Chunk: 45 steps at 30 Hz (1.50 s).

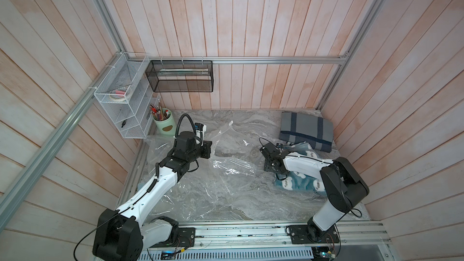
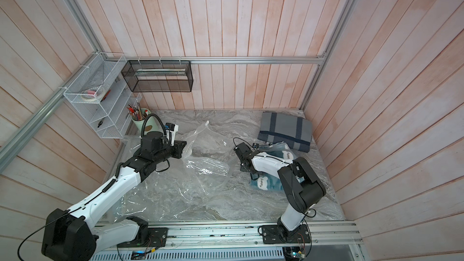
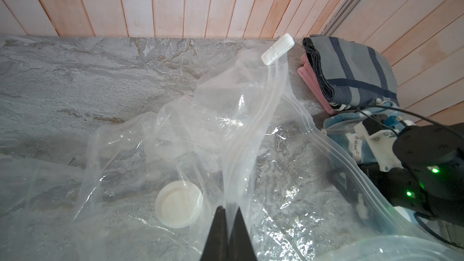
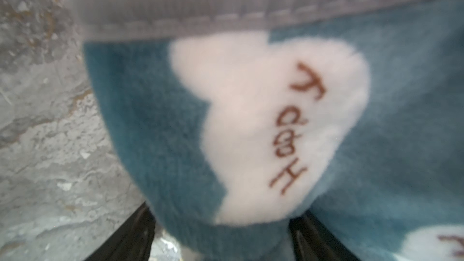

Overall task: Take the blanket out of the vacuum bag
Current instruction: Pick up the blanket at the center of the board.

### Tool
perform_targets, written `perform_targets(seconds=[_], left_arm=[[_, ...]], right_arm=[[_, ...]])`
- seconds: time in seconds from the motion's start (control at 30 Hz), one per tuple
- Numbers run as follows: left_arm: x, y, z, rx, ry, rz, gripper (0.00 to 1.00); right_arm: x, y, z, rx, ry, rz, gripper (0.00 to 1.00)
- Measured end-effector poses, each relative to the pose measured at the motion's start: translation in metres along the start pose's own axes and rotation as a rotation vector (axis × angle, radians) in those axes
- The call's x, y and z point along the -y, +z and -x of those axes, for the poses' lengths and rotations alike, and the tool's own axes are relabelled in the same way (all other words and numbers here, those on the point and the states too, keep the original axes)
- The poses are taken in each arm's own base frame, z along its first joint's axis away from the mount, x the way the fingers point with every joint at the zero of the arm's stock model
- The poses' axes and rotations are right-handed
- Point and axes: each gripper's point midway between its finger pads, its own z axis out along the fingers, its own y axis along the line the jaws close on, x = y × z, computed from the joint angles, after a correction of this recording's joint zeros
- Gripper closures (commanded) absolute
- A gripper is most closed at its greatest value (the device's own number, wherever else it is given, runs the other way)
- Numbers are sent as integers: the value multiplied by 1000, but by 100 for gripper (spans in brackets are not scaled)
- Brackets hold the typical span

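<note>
Glossy plastic vacuum bag point(image 3: 251, 121), fuzzy cloth blanket point(image 4: 155, 146).

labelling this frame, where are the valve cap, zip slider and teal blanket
valve cap point(image 3: 178, 204): left wrist view, centre of the white disc
zip slider point(image 3: 277, 49): left wrist view, middle of the white clip
teal blanket point(image 4: 150, 126): right wrist view, plain teal fleece

Readable, one word only: "Happy", in brown letters, on a white cloud patch point(image 4: 251, 121) of the teal blanket point(image 4: 155, 146). Repeated on another cloud patch point(image 2: 263, 182) in a top view. Nothing else legible.
</note>
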Motion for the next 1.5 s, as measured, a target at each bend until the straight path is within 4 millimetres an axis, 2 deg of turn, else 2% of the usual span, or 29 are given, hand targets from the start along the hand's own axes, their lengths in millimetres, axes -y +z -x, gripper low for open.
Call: perform_targets(seconds=[0.17, 0.4, 0.47, 0.53, 0.57, 0.8, 0.97, 1.07, 1.2, 1.3, 1.5], left_arm=[[-1, 0, -2, -6, 0, 3, 100], [-2, -1, -2, -6, 5, 7, 100], [-2, -2, -2, -8, 4, 10, 100], [-3, -2, -2, -8, 7, 11, 100], [-3, -2, -2, -7, 7, 11, 100], [-4, -2, -2, -8, 11, 19, 100], [-6, -2, -5, -13, 10, 27, 100], [-6, -2, -5, -14, 9, 28, 100], [-6, -2, -4, -12, 10, 27, 100], [-6, -3, -4, -11, 10, 27, 100], [-6, -3, -4, -11, 10, 27, 100]], right_arm=[[-4, 8, 13, 29, 35, 24, 22], [0, 15, 18, 56, 77, 104, 41], [3, 16, 19, 60, 88, 124, 57], [4, 17, 22, 69, 101, 142, 97], [5, 19, 26, 75, 117, 154, 100], [-9, 17, 34, 88, 174, 284, 100], [-22, 1, 25, 27, 176, 421, 100], [-28, -23, 28, -1, 188, 535, 100], [-28, -72, 57, 56, 238, 718, 100], [-19, -106, 82, 115, 295, 840, 100], [5, -150, 107, 193, 367, 969, 100]])
